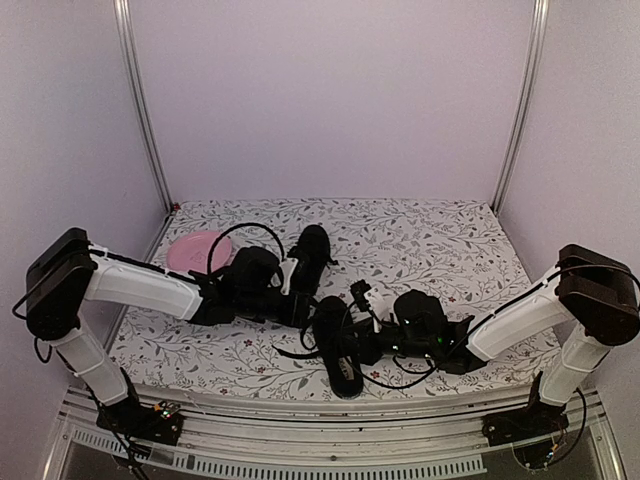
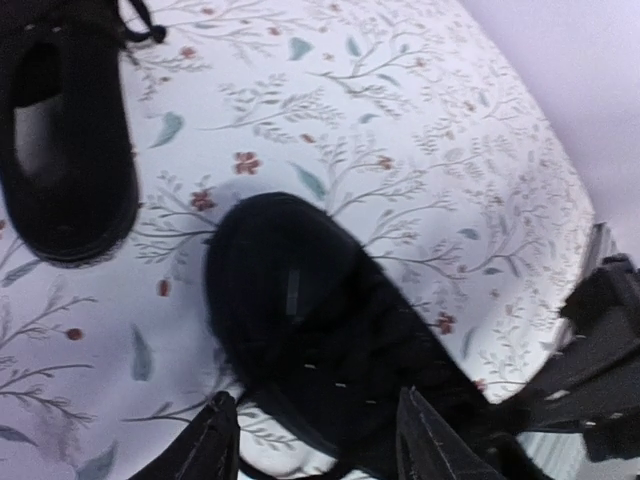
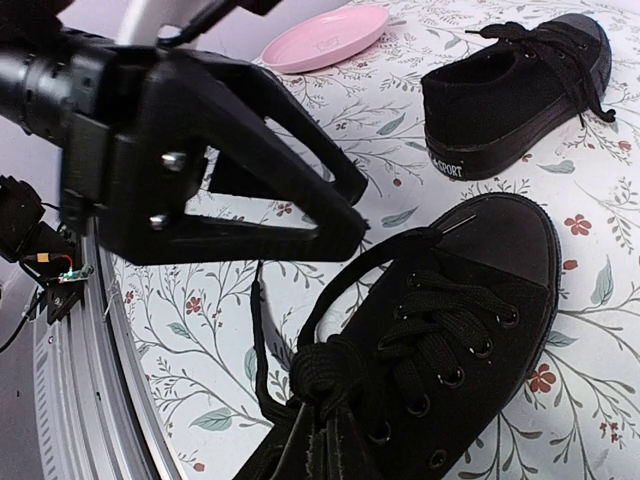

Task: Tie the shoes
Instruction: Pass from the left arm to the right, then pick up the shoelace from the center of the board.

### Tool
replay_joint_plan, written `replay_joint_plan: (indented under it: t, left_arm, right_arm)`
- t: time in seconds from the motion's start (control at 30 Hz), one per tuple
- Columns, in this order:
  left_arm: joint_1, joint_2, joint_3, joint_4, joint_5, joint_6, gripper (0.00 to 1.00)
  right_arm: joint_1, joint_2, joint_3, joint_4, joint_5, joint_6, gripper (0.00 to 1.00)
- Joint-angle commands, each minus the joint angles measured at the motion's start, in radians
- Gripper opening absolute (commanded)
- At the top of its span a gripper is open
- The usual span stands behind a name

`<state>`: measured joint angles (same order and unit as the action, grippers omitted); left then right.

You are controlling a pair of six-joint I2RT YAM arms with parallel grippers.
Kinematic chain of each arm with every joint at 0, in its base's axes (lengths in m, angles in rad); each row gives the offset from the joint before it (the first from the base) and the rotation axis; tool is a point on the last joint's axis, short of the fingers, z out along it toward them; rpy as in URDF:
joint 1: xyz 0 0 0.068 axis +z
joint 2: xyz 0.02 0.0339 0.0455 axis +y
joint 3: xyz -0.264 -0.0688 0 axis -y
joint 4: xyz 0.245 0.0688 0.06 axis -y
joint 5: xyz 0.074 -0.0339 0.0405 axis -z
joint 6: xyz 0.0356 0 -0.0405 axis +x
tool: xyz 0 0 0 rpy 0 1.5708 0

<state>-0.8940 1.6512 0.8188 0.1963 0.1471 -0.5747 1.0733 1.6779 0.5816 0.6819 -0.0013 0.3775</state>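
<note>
Both my arms reach in over the near shoe (image 1: 337, 352), which lies by the front edge with its toe pointing away from me. I judge that is because the laces (image 3: 330, 372) have to be worked from two sides at once. My left gripper (image 2: 315, 400) hangs half open just above the laced part of that shoe, a finger on either side and nothing between them. It looks placed to come down on a loop or a loose end, not to lift the shoe. My right gripper (image 1: 370, 320) comes in from the other side, close to a thick bunch of lace at the top of the tongue. In its own camera the fingers are lost, black against black lace, so I cannot tell whether it has a pinch on that bunch or is only near it. One strand arcs out in a loose loop toward the toe, and another trails off the shoe onto the cloth (image 1: 450, 250), so the bow looks unfinished. The far shoe (image 1: 311, 256) sits just beyond, apart from the near one, and neither gripper touches it. A pink plate (image 1: 195, 248) lies at the far left, out of the way. The cloth is white with a leaf and small flower print. Around it are plain lilac walls (image 1: 330, 100) with metal posts (image 1: 140, 110) at the corners.
</note>
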Motion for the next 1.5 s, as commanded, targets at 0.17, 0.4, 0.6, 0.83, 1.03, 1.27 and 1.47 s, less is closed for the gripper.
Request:
replay_joint_plan:
  t: [0.17,0.4,0.6,0.83,1.03,1.27,1.47]
  left_arm:
    - [0.045,0.163,0.078,-0.098,-0.110,0.146,0.52]
    - [0.048,0.201,0.072,-0.057,-0.087,0.154,0.28]
    - [0.052,0.133,0.047,-0.050,-0.122,0.132,0.00]
    - [0.051,-0.134,-0.021,-0.040,-0.135,0.069,0.00]
    - [0.047,-0.342,-0.095,-0.081,-0.034,-0.109,0.00]
    - [-0.104,-0.447,-0.276,0.134,-0.011,-0.422,0.00]
    - [-0.264,-0.399,-0.253,0.116,-0.095,-0.507,0.00]
  right_arm:
    - [0.002,-0.004,0.001,0.059,0.004,0.005,0.02]
    - [0.002,-0.003,0.001,0.059,0.006,0.010,0.02]
    - [0.001,0.003,0.009,0.056,0.002,0.012,0.02]
    - [0.002,0.009,0.009,0.060,0.002,0.030,0.02]
    - [0.001,0.023,0.046,0.022,0.000,0.053,0.02]
    - [0.001,0.065,0.079,0.007,-0.017,0.100,0.02]
    - [0.000,0.087,0.098,0.005,-0.032,0.145,0.02]
